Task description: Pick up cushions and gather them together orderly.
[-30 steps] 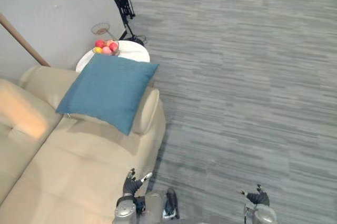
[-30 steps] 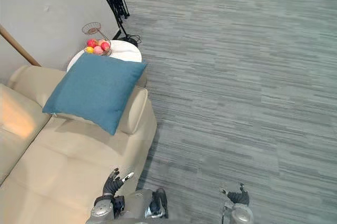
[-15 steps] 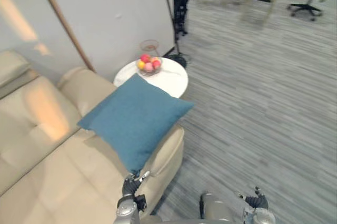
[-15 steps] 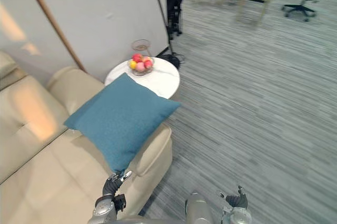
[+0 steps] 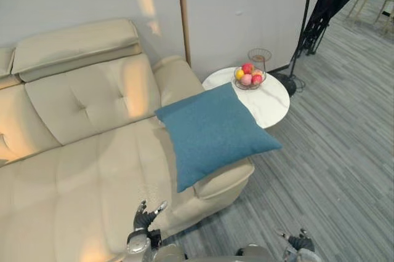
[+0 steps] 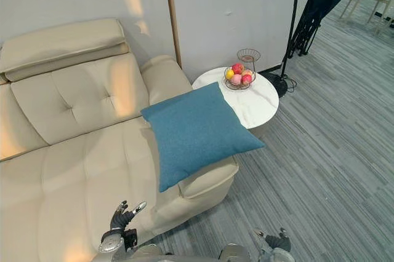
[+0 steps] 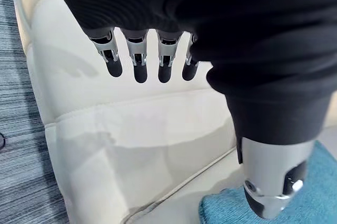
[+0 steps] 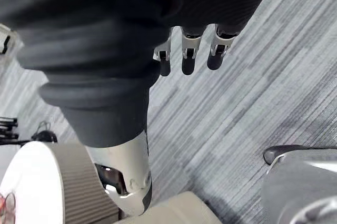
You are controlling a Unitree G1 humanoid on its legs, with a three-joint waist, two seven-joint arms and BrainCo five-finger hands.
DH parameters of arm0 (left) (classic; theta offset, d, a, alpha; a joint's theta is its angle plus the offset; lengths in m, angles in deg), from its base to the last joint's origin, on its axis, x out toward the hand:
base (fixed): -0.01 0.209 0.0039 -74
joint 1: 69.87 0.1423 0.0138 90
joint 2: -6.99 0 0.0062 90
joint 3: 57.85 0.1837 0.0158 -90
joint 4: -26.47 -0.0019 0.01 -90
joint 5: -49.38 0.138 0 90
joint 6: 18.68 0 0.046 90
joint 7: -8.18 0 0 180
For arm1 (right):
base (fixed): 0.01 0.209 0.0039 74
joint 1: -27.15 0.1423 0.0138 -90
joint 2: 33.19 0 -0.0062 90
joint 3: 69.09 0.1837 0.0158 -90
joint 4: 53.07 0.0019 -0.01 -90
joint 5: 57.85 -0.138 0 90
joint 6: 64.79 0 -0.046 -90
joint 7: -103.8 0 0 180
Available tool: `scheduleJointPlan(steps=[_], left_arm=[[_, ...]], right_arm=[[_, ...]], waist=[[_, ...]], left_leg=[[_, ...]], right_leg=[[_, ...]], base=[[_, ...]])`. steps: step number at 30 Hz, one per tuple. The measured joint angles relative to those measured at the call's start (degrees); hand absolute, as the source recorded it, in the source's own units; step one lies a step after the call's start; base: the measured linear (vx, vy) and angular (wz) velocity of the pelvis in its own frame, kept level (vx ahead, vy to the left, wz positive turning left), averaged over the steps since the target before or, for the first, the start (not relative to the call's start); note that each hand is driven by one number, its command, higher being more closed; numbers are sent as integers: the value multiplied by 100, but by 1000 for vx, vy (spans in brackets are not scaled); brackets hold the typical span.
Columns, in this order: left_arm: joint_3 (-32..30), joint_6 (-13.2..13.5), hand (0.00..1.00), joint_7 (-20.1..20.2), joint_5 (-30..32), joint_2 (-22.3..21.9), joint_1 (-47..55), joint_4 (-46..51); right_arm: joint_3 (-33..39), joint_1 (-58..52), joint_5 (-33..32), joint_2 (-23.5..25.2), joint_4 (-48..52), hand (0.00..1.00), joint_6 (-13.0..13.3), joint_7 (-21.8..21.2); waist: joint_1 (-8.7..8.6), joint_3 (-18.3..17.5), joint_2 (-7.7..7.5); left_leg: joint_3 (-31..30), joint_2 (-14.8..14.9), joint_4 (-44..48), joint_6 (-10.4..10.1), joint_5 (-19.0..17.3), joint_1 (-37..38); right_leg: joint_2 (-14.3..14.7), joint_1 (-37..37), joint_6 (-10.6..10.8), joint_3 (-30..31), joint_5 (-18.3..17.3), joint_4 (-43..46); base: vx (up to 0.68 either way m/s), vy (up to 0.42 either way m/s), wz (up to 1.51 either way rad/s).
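Note:
A blue square cushion (image 5: 214,131) lies tilted over the right armrest of the cream leather sofa (image 5: 80,151), one corner jutting past it toward the round table. A corner of the cushion (image 7: 295,203) also shows in the left wrist view. My left hand (image 5: 145,216) hangs low in front of the sofa's front edge, fingers (image 7: 138,61) straight and holding nothing. My right hand (image 5: 297,241) hangs low over the grey carpet, fingers (image 8: 188,50) relaxed and empty. Both hands are well short of the cushion.
A round white side table (image 5: 265,97) stands right beside the sofa's armrest, with a wire bowl of fruit (image 5: 249,77) on it. A black stand (image 5: 311,25) rises behind the table. Grey carpet (image 5: 345,170) stretches to the right.
The whole picture has swung: the camera has turned toward the sofa, whose backrest and wall now show. The cushion stays on the armrest. Both hands remain low and empty.

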Motion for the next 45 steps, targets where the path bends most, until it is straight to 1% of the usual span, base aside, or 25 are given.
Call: scheduleJointPlan(steps=[1, 2, 4, 6, 8, 9, 10, 11, 13, 14, 15, 17, 22, 23, 25, 27, 30, 32, 35, 37, 39, 41, 42, 43, 45], left_arm=[[110, -1, 0, 8, 2, 8, 17, 0], [228, -1, 0, 77, 7, 10, 26, 1], [234, 0, 0, 100, 64, 50, 13, 10], [209, 0, 0, 94, 103, 90, -7, 24], [154, 1, 0, 93, 103, 129, -82, 26], [146, 1, 0, 93, 103, 136, -116, 28], [126, -8, 0, 96, 103, 146, -242, 4], [179, -1, 0, 113, 113, 55, -291, 41], [185, 4, 0, 109, 112, -23, -337, 192], [183, 5, 0, 109, 114, -18, -337, 300], [182, 5, 0, 109, 114, -9, -334, 375], [186, 26, 0, 111, 145, 4, -330, 711], [329, 41, 0, 107, 218, 236, -300, 1061], [349, 41, 0, 102, 218, 312, -301, 1146], [363, 42, 0, 93, 220, 363, -319, 1274], [452, 42, 0, 57, 216, 420, -397, 1324], [654, 43, 0, -56, 213, 445, -715, 1324], [906, 48, 0, -153, 209, 442, -1167, 1320], [1227, 59, 0, -178, 151, 416, -1811, 1177], [1377, 66, 0, -179, 79, 366, -2177, 990], [1552, 43, 0, -187, -91, 248, -3016, 523], [1618, 40, 0, -205, -206, 197, -3615, 310], [1659, 41, 100, -232, -248, 182, -3815, 234], [1669, 35, 100, -285, -322, 143, -4180, 87], [1645, 16, 100, -443, -540, 101, -4635, -247]], right_arm=[[11, -15, 0, -25, 6, 0, -3, 1], [19, -147, -2, -36, 50, 0, -7, 7], [10, -389, -6, 28, 247, 0, -15, 5], [9, -397, -7, 31, 291, 0, -20, 5], [6, -421, -5, 37, 526, 0, 7, 7], [8, -437, -4, 39, 594, 0, 11, 8], [28, -515, -3, -17, 675, 0, 9, 10], [103, -548, 6, -60, 752, 0, 4, 25], [206, -588, 13, -53, 1106, 0, -13, 95], [181, -605, 48, -54, 1388, 0, -15, 97], [178, -614, 64, -62, 1565, 0, -16, 97], [165, -672, 138, -207, 2327, 0, -6, 96], [-193, -690, 300, -809, 3536, 0, 108, 65], [-262, -598, 306, -945, 3604, 0, 196, -20], [-339, -452, 306, -1098, 3588, 0, 231, -40], [-547, -130, 303, -1390, 3512, 0, 238, -67], [-868, 467, 290, -1760, 3119, 0, 245, -144], [-1211, 1012, 272, -1974, 2809, 0, 233, -154], [-1676, 1690, 207, -2008, 2452, 0, 227, -164], [-1894, 2028, 112, -2005, 2249, 0, 207, -183], [-2186, 2725, -11, -1994, 1979, 0, 87, -208], [-2401, 3149, -50, -1960, 1939, 0, -50, -130], [-2486, 3293, -61, -1948, 1932, 0, -73, -117], [-2697, 3592, -146, -1947, 1930, 100, -120, -106], [-3107, 4078, -235, -1908, 1898, 100, -216, 2]], waist=[[-44, 18, -15], [-65, 27, -117], [-85, 34, -87], [-174, 30, -106], [-177, 35, -161], [-181, 17, -199], [-239, -4, -279], [-249, -5, -159], [-232, 1, -84], [-227, -46, 2], [-224, -44, -1], [-210, -108, 82], [-202, -210, 72], [-204, -238, 9], [-225, -229, -23], [-327, -211, -18], [-337, -99, 45], [-291, 90, 141], [-158, 286, 163], [-147, 435, 169], [-109, 773, 173], [-118, 925, 158], [-130, 945, 146], [-190, 991, 145], [-202, 1003, 144]], left_leg=[[-54, -43, 29, -21, -60, 37], [-164, -98, 119, 12, -107, 41], [-395, -73, 246, 38, -158, 36], [-627, 118, 364, 19, -174, -49], [-805, 207, 415, -23, -153, -195], [-872, 211, 441, -63, -133, -265], [-1160, 211, 606, -220, -161, -416], [-1249, 265, 584, -310, -117, -412], [-1275, 334, 457, -451, -33, -352], [-1293, 386, 347, -524, 14, -299], [-1302, 391, 284, -551, 33, -268], [-1400, 403, 35, -614, 132, -148], [-1451, 354, -348, -599, 366, -166], [-1512, 297, -517, -597, 481, -204], [-1593, 269, -720, -595, 635, -279], [-1749, 172, -917, -572, 861, -448], [-1863, 84, -1038, -554, 1080, -716], [-1993, 61, -1008, -538, 1203, -1013], [-2086, 59, -958, -557, 1384, -1475], [-2173, 48, -936, -558, 1478, -1666], [-2186, 49, -869, -560, 1537, -1919], [-2101, 93, -766, -532, 1526, -2137], [-2036, 106, -765, -519, 1537, -2204], [-1918, 129, -764, -508, 1576, -2301], [-1696, 186, -729, -516, 1628, -2388]], right_leg=[[-60, -87, 26, 137, -11, 343], [-116, -375, 142, 494, 110, 1054], [83, -798, 112, 1155, 337, 1864], [490, -833, 153, 1558, 24, 1480], [826, -900, 119, 1826, -52, 699], [931, -875, 99, 2017, -37, 348], [1022, -717, -71, 2179, 199, -47], [1043, -664, -155, 1991, 172, -57], [1066, -661, -258, 1830, 91, 38], [1106, -636, -274, 1785, 81, 23], [1123, -608, -275, 1746, 81, -3], [1133, -463, -281, 1623, 78, -151], [1091, -455, -322, 1565, 164, -430], [1085, -485, -334, 1526, 227, -554], [1077, -513, -332, 1431, 319, -705], [1019, -645, -353, 1320, 421, -813], [940, -884, -363, 1259, 525, -829], [908, -1111, -396, 1188, 601, -793], [881, -1568, -451, 1100, 642, -604], [849, -1736, -459, 1022, 644, -518], [792, -1978, -436, 940, 631, -385], [752, -2159, -434, 926, 690, -336], [746, -2233, -431, 936, 717, -325], [729, -2347, -433, 953, 764, -298], [750, -2486, -487, 1053, 875, -306]], base=[[-82, -31, 47], [-59, -19, 50], [-42, -53, 54], [2, -132, 52], [46, -149, 36], [109, -220, 62], [139, -217, 71], [151, -203, 67], [150, -142, 29], [145, -134, 16], [118, -106, 17], [83, -65, 22], [15, -18, 13], [4, -10, 20], [2, -19, 26], [-8, -10, 36], [-55, 5, 30], [-120, -13, 32], [-182, -63, 24], [-166, -72, 27], [-251, -79, 24], [-176, -6, 6], [-124, 6, -1], [-72, -6, -6], [-25, 7, -20]])
